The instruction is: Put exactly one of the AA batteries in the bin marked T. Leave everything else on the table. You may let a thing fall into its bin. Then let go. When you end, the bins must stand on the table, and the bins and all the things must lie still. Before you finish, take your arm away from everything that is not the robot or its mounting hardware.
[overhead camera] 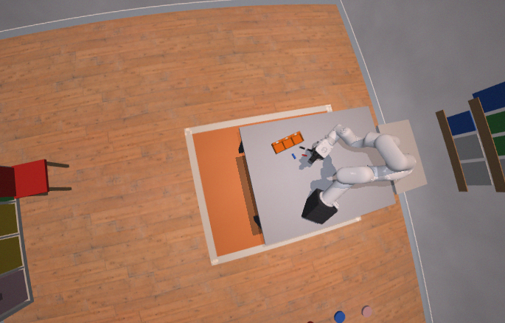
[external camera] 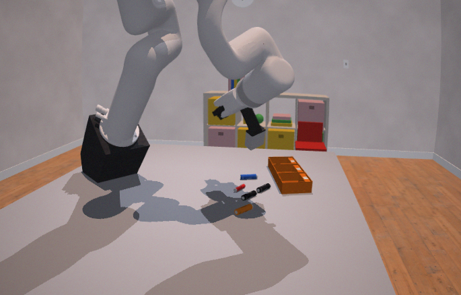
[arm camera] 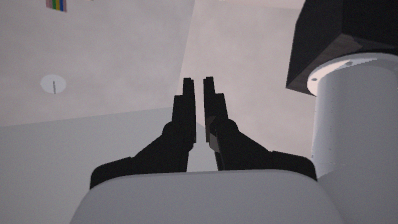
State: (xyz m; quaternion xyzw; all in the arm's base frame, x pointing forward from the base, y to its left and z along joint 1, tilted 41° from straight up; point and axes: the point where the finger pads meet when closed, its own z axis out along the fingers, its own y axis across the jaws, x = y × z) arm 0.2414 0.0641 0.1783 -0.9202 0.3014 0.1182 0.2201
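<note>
Several small batteries lie on the grey table (external camera: 78,234) left of an orange bin (external camera: 295,187) (overhead camera: 287,143) with three compartments. Its labels are too small to read. The batteries are two black ones (external camera: 249,195) (external camera: 263,188), an orange one (external camera: 243,209), a blue one (external camera: 248,176) (overhead camera: 293,155) and a small red one (external camera: 239,188) (overhead camera: 304,154). My gripper (arm camera: 199,91) (external camera: 219,111) (overhead camera: 311,158) is shut with nothing between its fingers. It hangs well above the batteries and points sideways toward the arm's base.
The arm's black base (external camera: 113,153) (overhead camera: 318,206) (arm camera: 340,35) stands on the table to the left. A shelf with coloured boxes (external camera: 266,122) stands at the back wall. Wooden floor surrounds the table.
</note>
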